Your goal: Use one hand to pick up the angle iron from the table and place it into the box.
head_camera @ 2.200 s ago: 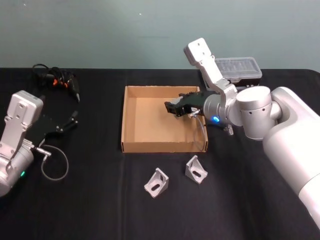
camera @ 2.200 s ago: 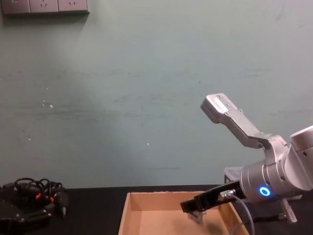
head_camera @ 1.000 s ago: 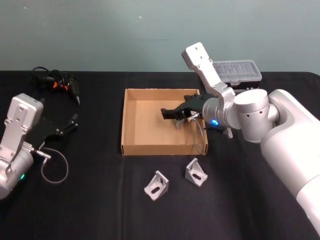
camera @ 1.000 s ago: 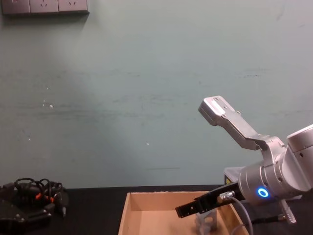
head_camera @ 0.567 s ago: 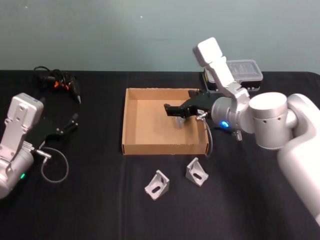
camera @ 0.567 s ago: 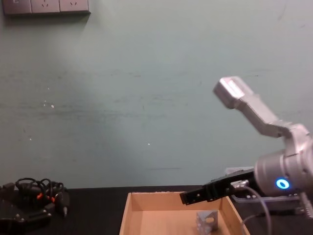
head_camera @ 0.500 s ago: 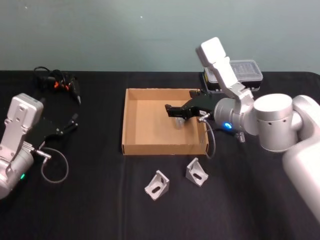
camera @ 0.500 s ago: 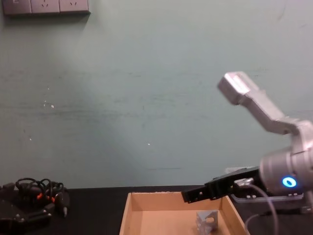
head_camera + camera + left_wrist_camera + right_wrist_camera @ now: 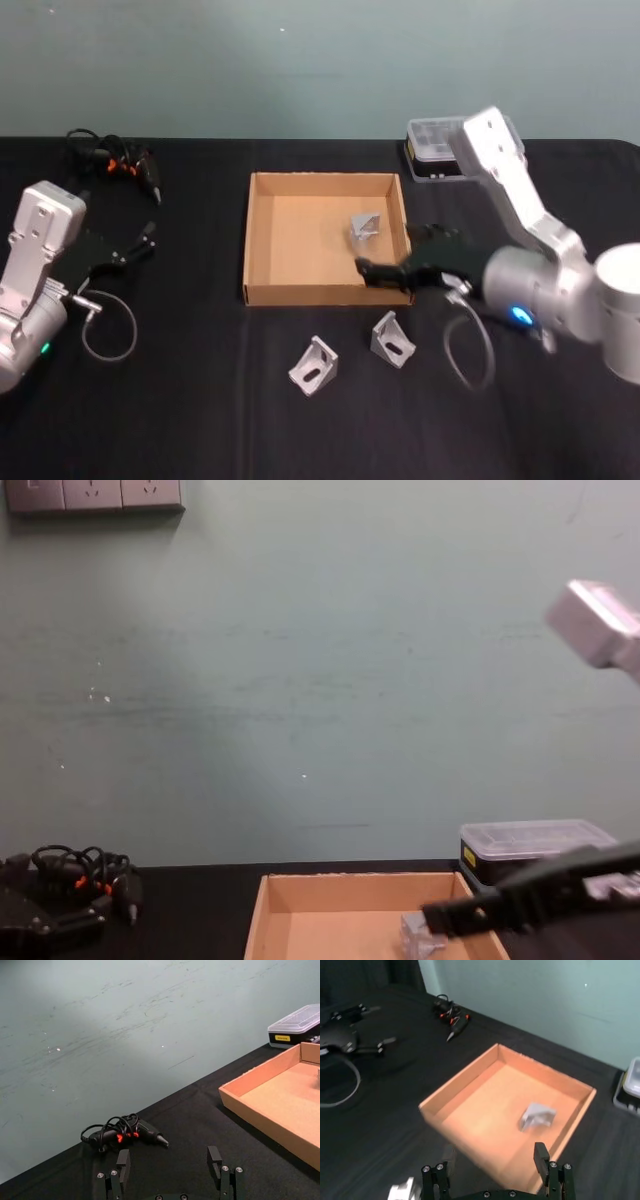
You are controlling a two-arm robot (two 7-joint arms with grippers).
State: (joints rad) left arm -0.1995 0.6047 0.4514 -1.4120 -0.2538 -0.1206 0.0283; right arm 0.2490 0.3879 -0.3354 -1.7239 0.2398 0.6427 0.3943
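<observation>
One silver angle iron [image 9: 364, 227] lies in the tan cardboard box [image 9: 247, 240] near its right wall; the right wrist view shows this angle iron [image 9: 536, 1116] on the floor of the box [image 9: 455, 1091]. Two more angle irons [image 9: 313, 366] [image 9: 393, 340] lie on the black table [image 9: 200, 420] in front of the box. My right gripper [image 9: 364, 270] hovers over the box's front right corner, open and holding nothing, as the right wrist view of this gripper [image 9: 492, 1157] confirms. My left gripper [image 9: 145, 240] is parked at the far left, open.
A black case with a clear lid [image 9: 440, 150] stands behind the box on the right. A tangle of cables with a tool [image 9: 110, 160] lies at the back left. A grey cable loop [image 9: 108, 330] rests beside the left arm.
My right gripper has pulled back from inside the box to its front right corner, leaving the angle iron on the box floor. The left arm has not moved.
</observation>
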